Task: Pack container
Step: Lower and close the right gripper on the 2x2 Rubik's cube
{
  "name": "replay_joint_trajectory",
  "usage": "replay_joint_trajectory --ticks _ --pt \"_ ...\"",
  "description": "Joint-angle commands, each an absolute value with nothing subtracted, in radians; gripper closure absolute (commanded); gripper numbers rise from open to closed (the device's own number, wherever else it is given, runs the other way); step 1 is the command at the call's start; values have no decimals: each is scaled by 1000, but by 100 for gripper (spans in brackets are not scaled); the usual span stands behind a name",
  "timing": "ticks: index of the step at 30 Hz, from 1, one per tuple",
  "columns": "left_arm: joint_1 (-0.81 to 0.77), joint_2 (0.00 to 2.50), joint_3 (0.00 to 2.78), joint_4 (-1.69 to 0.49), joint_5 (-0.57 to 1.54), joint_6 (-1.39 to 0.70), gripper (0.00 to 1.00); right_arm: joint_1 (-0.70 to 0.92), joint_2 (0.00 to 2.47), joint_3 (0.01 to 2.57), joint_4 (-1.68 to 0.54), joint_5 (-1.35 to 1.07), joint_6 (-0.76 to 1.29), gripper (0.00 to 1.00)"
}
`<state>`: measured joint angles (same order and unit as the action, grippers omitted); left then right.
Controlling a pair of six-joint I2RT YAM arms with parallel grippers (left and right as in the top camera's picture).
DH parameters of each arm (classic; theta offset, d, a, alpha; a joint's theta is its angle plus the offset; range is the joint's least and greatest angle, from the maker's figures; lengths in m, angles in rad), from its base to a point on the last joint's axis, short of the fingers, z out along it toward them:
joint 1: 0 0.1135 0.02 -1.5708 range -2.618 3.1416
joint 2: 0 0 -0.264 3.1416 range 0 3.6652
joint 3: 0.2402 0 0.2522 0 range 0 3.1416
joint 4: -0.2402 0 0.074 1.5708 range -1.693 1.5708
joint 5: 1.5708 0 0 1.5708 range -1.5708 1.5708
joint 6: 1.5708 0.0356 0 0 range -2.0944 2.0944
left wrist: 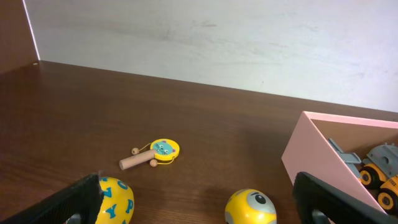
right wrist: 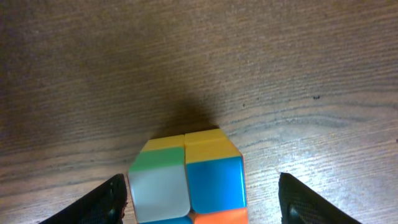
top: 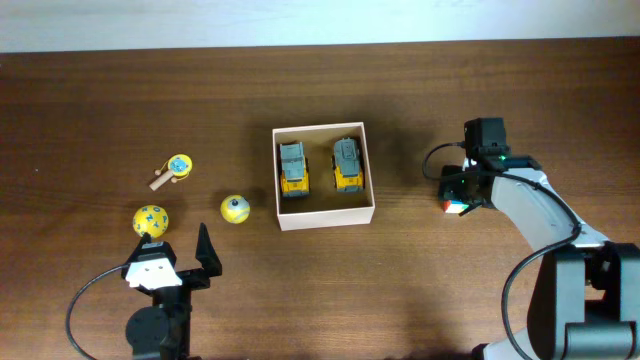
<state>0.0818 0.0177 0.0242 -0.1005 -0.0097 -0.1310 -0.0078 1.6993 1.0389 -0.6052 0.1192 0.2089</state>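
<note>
Container: The square cardboard container (top: 327, 217) sat near the middle of the brown wooden table (top: 450, 90), whitish outside and tan within. The left wrist view caught one outer wall (left wrist: 317, 152) at the right of its frame.
Inside the box: A yellow-and-grey toy truck (top: 293, 168) lay by the wall nearer the loose toys, and a second toy truck (top: 347, 165) lay by the wall nearer the cube. The two were parallel and apart. Parts of them showed over the rim from the left wrist.
Right gripper: The right gripper (top: 462, 200) was lowered over a multicoloured puzzle cube (top: 457, 206) resting on the table, well apart from the container. In the wrist view (right wrist: 202, 199) its jaws stood spread, one on each side of the cube (right wrist: 186, 180). One jaw was plainly clear of the cube; whether the other touched it could not be told. Nothing was clamped.
Left gripper: The left gripper (top: 178, 250) hung near the front edge of the table, jaws parted wide and holding nothing, as its own camera showed (left wrist: 199, 211).
Loose toys: A yellow lettered ball (top: 151, 220) (left wrist: 116, 200) lay just ahead of the left gripper. A smaller one-eyed ball (top: 234, 209) (left wrist: 250, 208) lay between it and the container. A paddle toy (top: 174, 170) (left wrist: 155, 154) with a wooden handle lay farther back, apart from both.
</note>
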Motion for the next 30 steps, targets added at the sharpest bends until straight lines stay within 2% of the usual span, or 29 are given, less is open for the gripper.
replay_joint_trajectory --ticks 1,15,30 --pt "88 19 17 -97 4 -115 1 -14 1709 1029 -596 132 213 28" --pt "88 19 17 -97 4 -115 1 -14 1709 965 -521 29 58 28" --pt "88 19 17 -97 4 -115 1 -61 1720 952 -497 33 64 30"
